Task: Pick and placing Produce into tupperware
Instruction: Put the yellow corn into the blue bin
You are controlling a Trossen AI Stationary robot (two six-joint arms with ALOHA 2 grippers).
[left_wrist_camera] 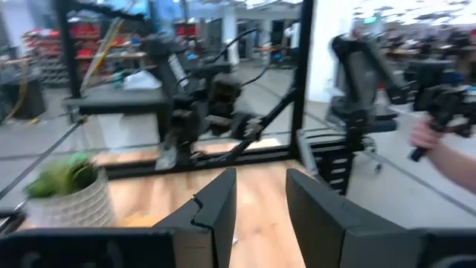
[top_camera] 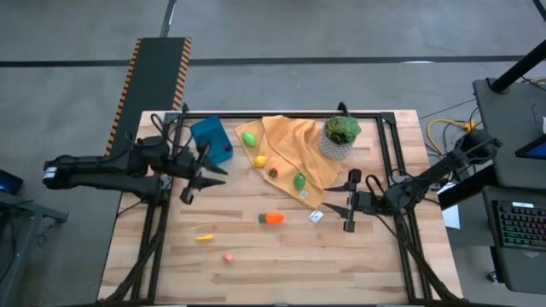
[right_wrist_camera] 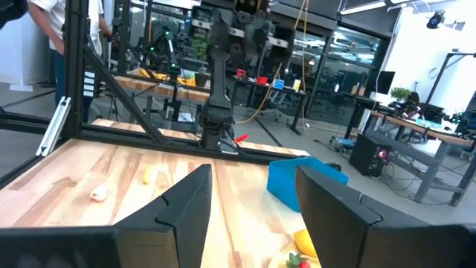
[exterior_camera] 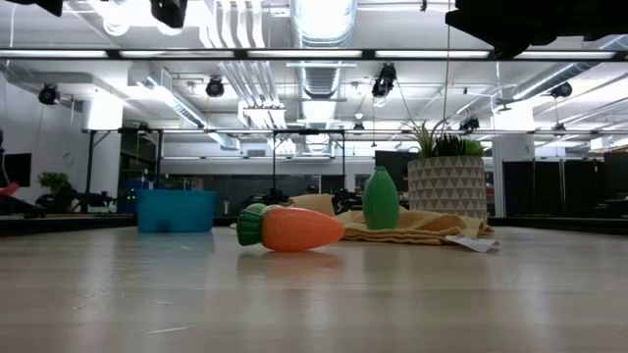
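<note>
The blue tupperware [top_camera: 212, 138] stands on the table at the far left, beside an orange-yellow cloth [top_camera: 290, 153]. Produce lies on the cloth: a green piece [top_camera: 249, 137], a yellow one [top_camera: 260, 160], a small red one [top_camera: 273, 171] and another green one [top_camera: 299, 181]. On the bare wood lie an orange carrot [top_camera: 272, 218], a yellow piece [top_camera: 204, 238] and a pink piece [top_camera: 229, 257]. My left gripper [top_camera: 220, 175] hovers open just near of the tupperware, nothing between its fingers [left_wrist_camera: 216, 208]. My right gripper [top_camera: 327, 196] hovers open by the cloth's near right corner.
A leafy plant in a pale patterned pot [top_camera: 340, 136] stands at the cloth's far right corner. A small white item [top_camera: 316, 217] lies right of the carrot. Black frame bars run along the table's left, right and far sides. A person's hand [left_wrist_camera: 431, 134] shows beyond the table.
</note>
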